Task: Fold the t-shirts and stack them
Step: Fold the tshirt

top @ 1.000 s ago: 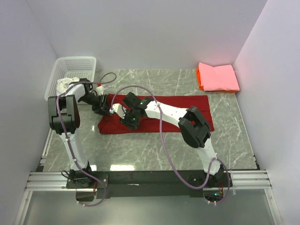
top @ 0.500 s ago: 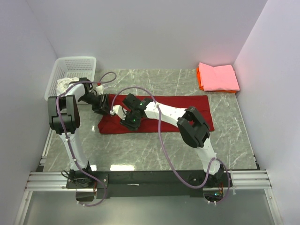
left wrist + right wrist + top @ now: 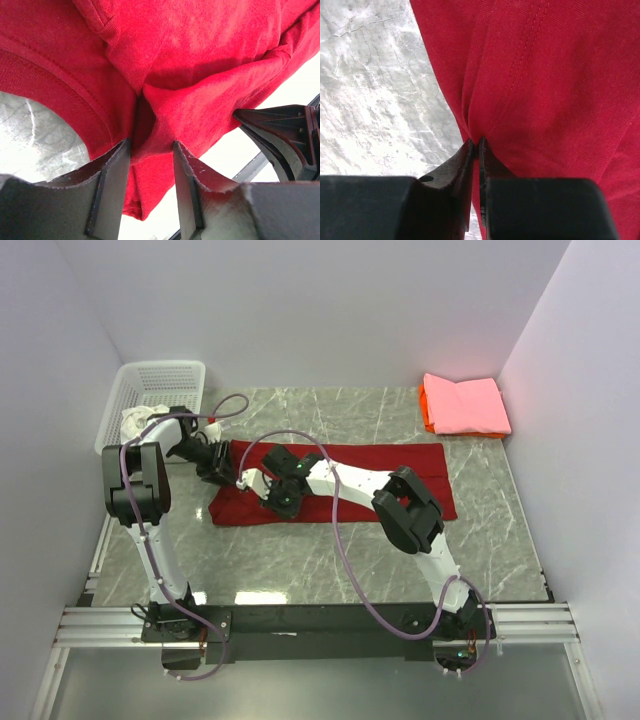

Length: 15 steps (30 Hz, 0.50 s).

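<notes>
Deep red t-shirt [image 3: 390, 465] lies spread. The left gripper [image 3: 151, 150] has a bunched fold between its open fingers and the right gripper [image 3: 476, 144] has its jaws pressed on the shirt's edge. Fold looks to be starting; next calls for lifting both together.

The basket [image 3: 162, 366] and folded stack [image 3: 465, 405] block the far corners; bare table [image 3: 300, 560] runs along the near edge.

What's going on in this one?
Both arms are working on the deep red t-shirt, which lies spread across the marble table. The left claw has a bunched fold of the shirt's left end between its fingers. The right claw is pinched shut on the shirt's edge close by. A folded pink t-shirt sits on an orange t-shirt at the far right corner. A crumpled white t-shirt lies in the basket.
</notes>
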Motion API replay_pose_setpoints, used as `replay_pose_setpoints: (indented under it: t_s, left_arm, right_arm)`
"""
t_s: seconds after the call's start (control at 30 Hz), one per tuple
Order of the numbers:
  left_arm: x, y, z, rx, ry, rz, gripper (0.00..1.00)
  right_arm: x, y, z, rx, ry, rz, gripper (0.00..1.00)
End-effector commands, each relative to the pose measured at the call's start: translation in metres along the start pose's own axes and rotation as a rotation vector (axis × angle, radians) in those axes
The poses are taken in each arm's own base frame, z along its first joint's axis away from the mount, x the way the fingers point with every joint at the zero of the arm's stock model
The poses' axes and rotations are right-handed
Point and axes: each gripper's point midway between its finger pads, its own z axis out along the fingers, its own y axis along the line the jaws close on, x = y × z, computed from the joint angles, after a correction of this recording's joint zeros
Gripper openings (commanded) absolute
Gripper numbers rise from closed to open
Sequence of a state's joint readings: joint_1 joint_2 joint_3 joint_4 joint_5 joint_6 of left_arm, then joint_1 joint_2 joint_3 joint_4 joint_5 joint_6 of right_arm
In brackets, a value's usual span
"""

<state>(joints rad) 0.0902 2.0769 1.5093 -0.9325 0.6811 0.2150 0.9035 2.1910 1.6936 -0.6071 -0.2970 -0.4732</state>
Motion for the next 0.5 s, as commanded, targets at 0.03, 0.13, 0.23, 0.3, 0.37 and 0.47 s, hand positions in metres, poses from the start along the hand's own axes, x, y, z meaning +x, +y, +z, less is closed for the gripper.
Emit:
replay_pose_setpoints:
  t_s: [0.03,0.13,0.23,0.3,0.37,0.47]
  left_arm:
    - [-0.005,-0.008,-0.009,-0.005,-0.008,0.019,0.45]
    - [-0.002,-0.009,-0.011,-0.007,-0.003,0.026,0.45]
    - [-0.001,-0.009,-0.011,-0.008,-0.002,0.030,0.45]
    - [-0.001,-0.009,-0.011,-0.005,-0.003,0.027,0.45]
    - [-0.002,-0.010,-0.010,-0.001,-0.005,0.025,0.45]
    - [-0.005,-0.009,-0.011,-0.002,-0.016,0.026,0.45]
  right_arm:
    - [-0.015,-0.004,-0.011,0.024,-0.039,-0.018,0.10]
    - [-0.019,-0.003,-0.019,0.023,-0.050,-0.018,0.21]
    - [-0.023,-0.003,-0.024,0.016,-0.062,-0.016,0.26]
    - [-0.027,-0.002,-0.025,0.009,-0.068,-0.015,0.26]
    - [-0.028,-0.002,-0.024,0.007,-0.071,-0.013,0.26]
    - [-0.032,-0.004,-0.025,0.009,-0.073,-0.011,0.26]
